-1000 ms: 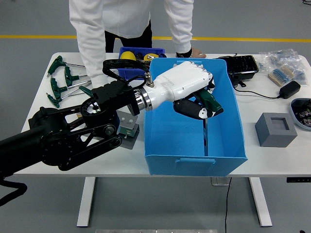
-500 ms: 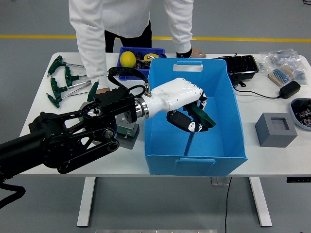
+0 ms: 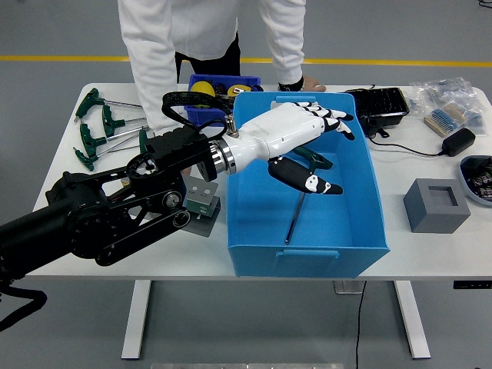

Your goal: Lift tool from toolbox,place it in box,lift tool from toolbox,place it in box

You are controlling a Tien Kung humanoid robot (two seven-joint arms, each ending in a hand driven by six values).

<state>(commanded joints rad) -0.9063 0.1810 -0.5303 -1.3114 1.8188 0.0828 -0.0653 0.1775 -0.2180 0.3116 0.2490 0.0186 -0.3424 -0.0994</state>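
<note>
While one tool (image 3: 299, 201) is lying in the box (image 3: 307, 254) under it, the left hand (image 3: 296, 134) is now hovering, fingers spread, grip released.

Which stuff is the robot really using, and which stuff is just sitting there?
Part of the job:
- left hand, open over the big box
- big blue box
- green-handled tool lying in it
- small blue toolbox

Just lying about:
- green T-handle wrenches
- grey block
- black charger
- black tray
</note>
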